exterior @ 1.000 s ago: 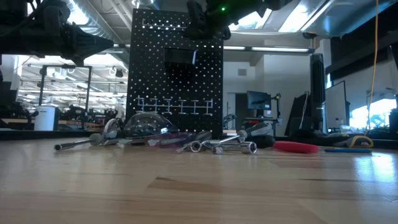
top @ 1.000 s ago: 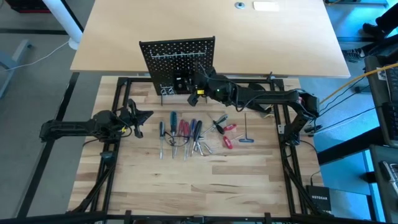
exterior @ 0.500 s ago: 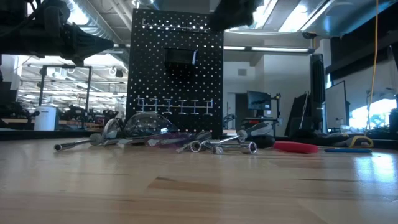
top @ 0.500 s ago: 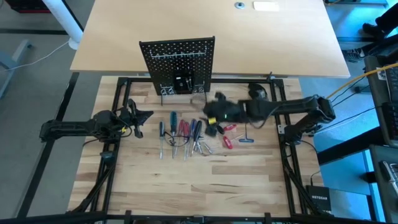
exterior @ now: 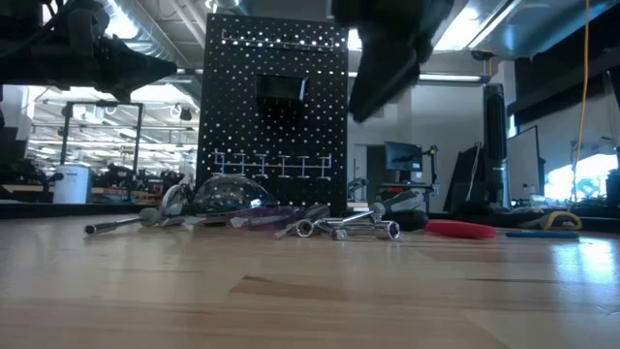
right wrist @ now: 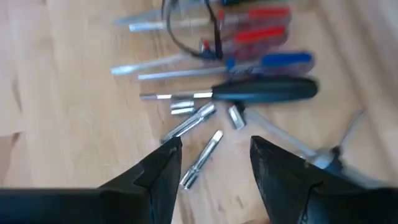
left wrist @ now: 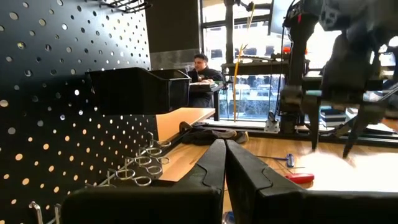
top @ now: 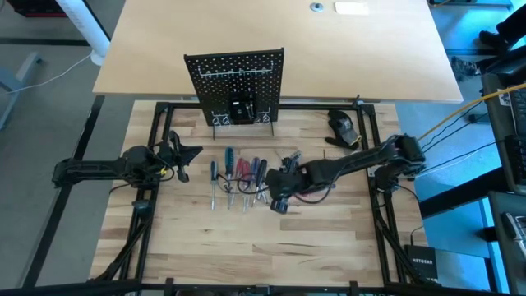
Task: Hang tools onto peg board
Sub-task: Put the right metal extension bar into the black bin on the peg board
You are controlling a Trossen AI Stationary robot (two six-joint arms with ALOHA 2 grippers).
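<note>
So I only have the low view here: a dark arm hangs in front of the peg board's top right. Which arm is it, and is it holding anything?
Observer: The right gripper, jaws open and empty, above the tools.
Operator: What's directly under it?
Observer: Small silver sockets beside a black-handled screwdriver.
Operator: And the left arm?
Observer: The left gripper is shut, parked at the table's left, pointing right, past the front of the peg board.

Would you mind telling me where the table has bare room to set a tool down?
The wide strip of table nearer than the tools is bare, between the two arms' frames. A smaller bare patch lies between the tools and the left gripper. It is crowded around the tools, where the right gripper hovers, and at the peg board feet.
</note>
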